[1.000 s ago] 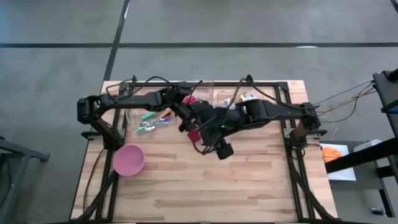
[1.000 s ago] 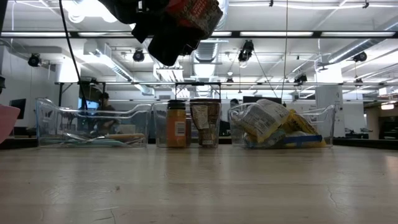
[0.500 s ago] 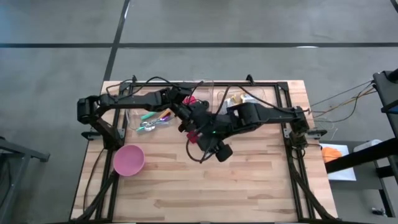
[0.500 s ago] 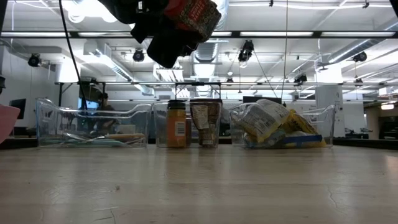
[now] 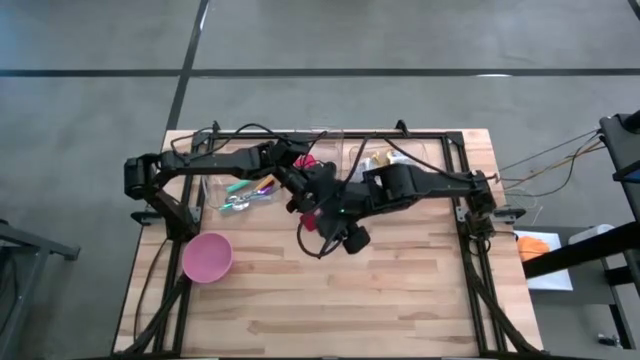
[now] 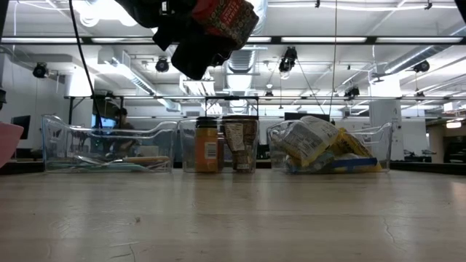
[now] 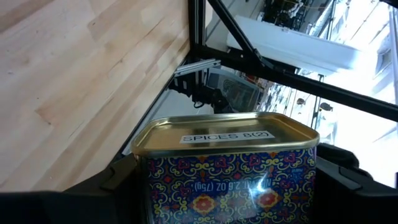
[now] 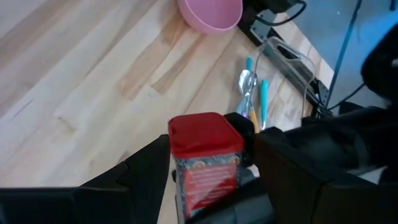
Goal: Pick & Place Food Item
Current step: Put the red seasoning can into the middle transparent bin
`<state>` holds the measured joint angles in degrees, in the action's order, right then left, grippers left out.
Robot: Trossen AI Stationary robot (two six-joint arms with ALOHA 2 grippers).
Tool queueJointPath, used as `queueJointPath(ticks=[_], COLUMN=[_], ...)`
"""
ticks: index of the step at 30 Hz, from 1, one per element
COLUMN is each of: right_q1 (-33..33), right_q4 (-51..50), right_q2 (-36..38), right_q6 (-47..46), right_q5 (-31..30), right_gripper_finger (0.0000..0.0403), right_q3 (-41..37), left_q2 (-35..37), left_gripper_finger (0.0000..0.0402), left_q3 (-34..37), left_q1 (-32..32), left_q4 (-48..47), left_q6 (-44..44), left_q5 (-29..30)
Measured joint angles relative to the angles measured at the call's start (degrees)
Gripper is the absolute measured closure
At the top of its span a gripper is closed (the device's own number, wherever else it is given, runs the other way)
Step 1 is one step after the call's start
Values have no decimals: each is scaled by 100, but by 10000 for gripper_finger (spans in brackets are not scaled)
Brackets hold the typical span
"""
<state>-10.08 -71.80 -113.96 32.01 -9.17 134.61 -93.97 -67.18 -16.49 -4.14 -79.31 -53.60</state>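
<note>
A spice tin (image 7: pixel 230 180) with red patterned sides, a gold bottom (image 7: pixel 224 134) and a red lid (image 8: pixel 202 132) hangs high over the table's middle (image 5: pixel 312 219). In the low view the tin (image 6: pixel 227 13) shows at the top edge. My left gripper (image 7: pixel 227 186) reaches in from the table's left and is shut on it. My right gripper (image 8: pixel 208 168) comes from the right, slanting down, with one finger on either side of the tin's lid end. Its fingers stand apart; whether they touch the tin I cannot tell. My left gripper pinches the tin between its two fingers, one on each of two opposite side walls (image 7: pixel 142 183). The fingers come nearly level from the table's left. The tin is lifted clear of the table, its gold bottom pointing away from my left wrist.
A pink bowl (image 5: pixel 207 257) stands near the left front. Three clear bins line the far side: cutlery (image 6: pixel 109 149), jars (image 6: pixel 222 145), food packets (image 6: pixel 328 149). Bare wood (image 5: pixel 380 290) fills the near half.
My right arm has folded at the elbow, and its gripper has tipped and rolled about the tin while staying at the same spot. The tin and my left gripper have kept still.
</note>
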Motion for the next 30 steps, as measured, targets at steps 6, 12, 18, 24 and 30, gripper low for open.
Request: queueJointPath(ticks=[6, 12, 18, 24, 30], right_q1=[2, -3, -24, -289, -428], right_q4=[-58, -228, -305, -276, -144], right_q2=[-97, -122, -141, -107, 144], right_q6=[188, 36, 638, 272, -1887], right_q5=[-182, -258, -561, -955, -1055], right_gripper_finger=[174, 174, 174, 174, 174], right_q3=[0, 0, -4, -7, 28], left_q2=[0, 0, 0, 87, 554], left_gripper_finger=[106, 106, 106, 106, 106], left_q3=[0, 0, 0, 0, 0], left_q1=[0, 0, -22, -33, -85], left_q4=[-139, -345, -348, -347, -147], left_q6=[35, -3, -61, 1008, 1607], left_q5=[-2, 179, 251, 219, 1050])
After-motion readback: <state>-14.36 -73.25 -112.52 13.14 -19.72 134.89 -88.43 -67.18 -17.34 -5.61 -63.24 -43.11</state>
